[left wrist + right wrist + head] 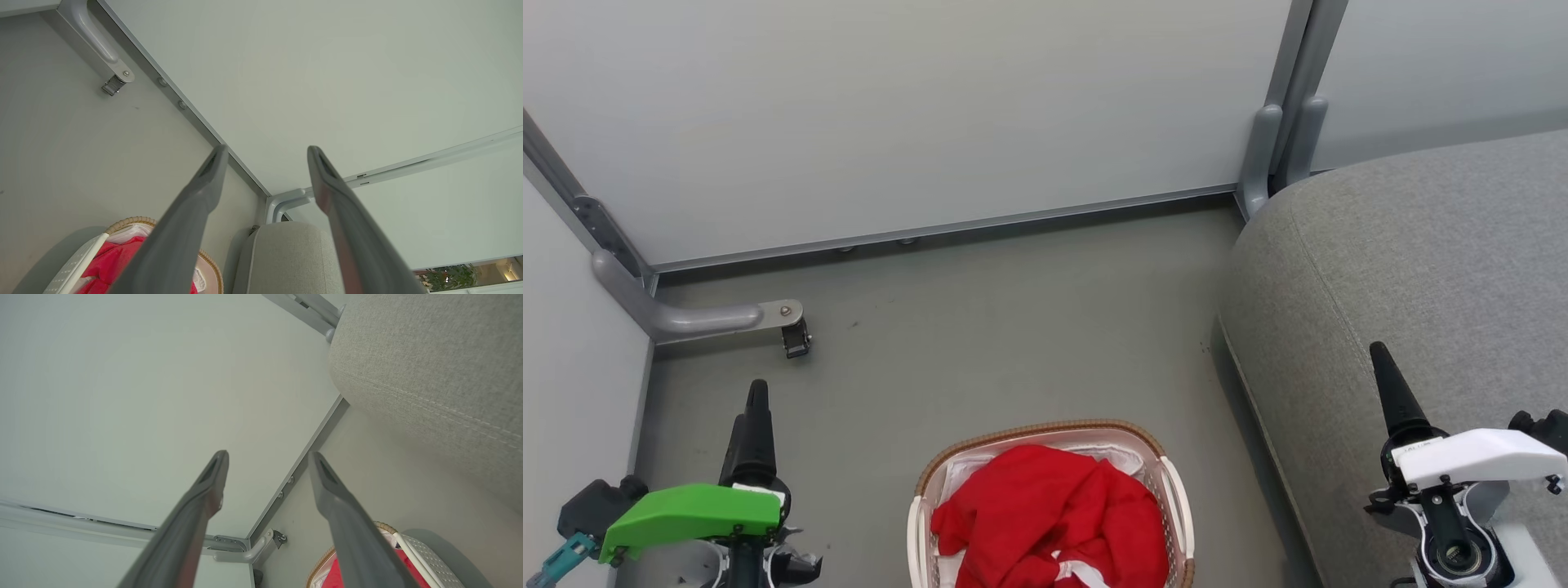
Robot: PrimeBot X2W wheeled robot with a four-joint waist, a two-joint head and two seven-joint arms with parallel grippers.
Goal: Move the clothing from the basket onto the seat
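The red clothing lies bunched in the white basket with the brown woven rim, on the floor at the bottom centre of the head view. A white stripe shows at the garment's near edge. The light grey seat rises on the right, close beside the basket. My left gripper hangs open to the basket's left, above the floor. My right gripper is open over the seat's front part. From the left wrist, my left gripper holds nothing, with the clothing, basket and seat below. From the right wrist, my right gripper is also empty, near the seat, basket and clothing.
Pale partition walls close off the back and left. A grey partition foot with a small caster juts onto the floor at the left. Another grey post foot stands at the seat's far corner. Grey floor stretches between walls, basket and seat.
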